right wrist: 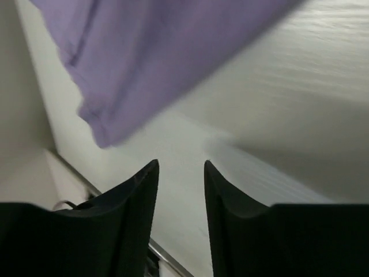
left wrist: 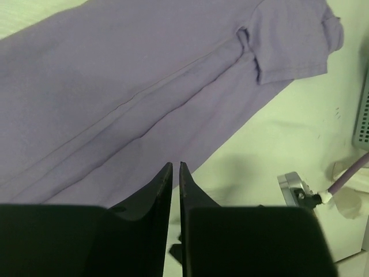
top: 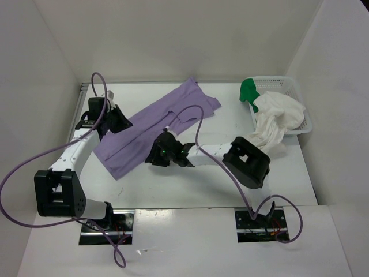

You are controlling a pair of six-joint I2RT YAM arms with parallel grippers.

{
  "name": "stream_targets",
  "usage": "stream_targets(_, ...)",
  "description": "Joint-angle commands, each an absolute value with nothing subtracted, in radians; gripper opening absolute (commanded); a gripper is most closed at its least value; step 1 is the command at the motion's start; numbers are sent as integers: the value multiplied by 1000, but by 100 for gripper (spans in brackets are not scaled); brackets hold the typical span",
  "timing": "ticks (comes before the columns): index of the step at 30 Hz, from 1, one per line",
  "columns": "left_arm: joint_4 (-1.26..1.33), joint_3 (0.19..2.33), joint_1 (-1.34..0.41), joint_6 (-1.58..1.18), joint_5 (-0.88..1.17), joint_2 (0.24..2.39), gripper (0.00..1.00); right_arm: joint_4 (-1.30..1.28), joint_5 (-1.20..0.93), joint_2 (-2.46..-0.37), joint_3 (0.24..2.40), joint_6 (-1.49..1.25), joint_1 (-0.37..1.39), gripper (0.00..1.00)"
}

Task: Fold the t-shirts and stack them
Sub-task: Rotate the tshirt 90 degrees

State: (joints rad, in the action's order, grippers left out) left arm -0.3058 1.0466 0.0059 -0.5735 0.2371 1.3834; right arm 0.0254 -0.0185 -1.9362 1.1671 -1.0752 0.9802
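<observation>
The lavender t-shirt (top: 155, 127) lies on the table in a long diagonal band, folded lengthwise, with a sleeve turned over near its far end. My left gripper (top: 119, 122) sits at its left edge; in the left wrist view its fingers (left wrist: 176, 166) stand shut with only a thin slit and nothing between them, just short of the lavender t-shirt (left wrist: 144, 86). My right gripper (top: 153, 157) hovers by the cloth's near edge, open and empty (right wrist: 180, 164), with the lavender t-shirt's corner (right wrist: 98, 130) ahead. The white t-shirt (top: 277, 118) spills out of the basket. The green t-shirt (top: 249, 89) lies inside it.
A white mesh basket (top: 294, 85) stands at the back right corner of the table. White walls close in the table on the left, back and right. The purple cable (top: 199, 124) of the right arm arches over the lavender cloth.
</observation>
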Motion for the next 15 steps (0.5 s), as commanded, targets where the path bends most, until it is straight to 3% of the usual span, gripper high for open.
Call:
stream_targets(1,-307,1011,28,-557,238,1368,17,199,26,-2037,1261,-1169,1046,47)
stream_targets(3,-307,1002,37,-557,238,1368,19,199,37,-2100,1281,-1189,1058,54)
stream_targets(11,-288,1014,37,-548,238,1397,22,166,74,-2227,1358,-1308,1058,53)
stream_targets(13,-288,1014,37,-548,249,1397,22,166,74,-2249,1377,-1318,1049,44)
stream_targets(15,-288,1023,37,-548,249,1397,22,141,74,-2262,1399,-1327,1049,27)
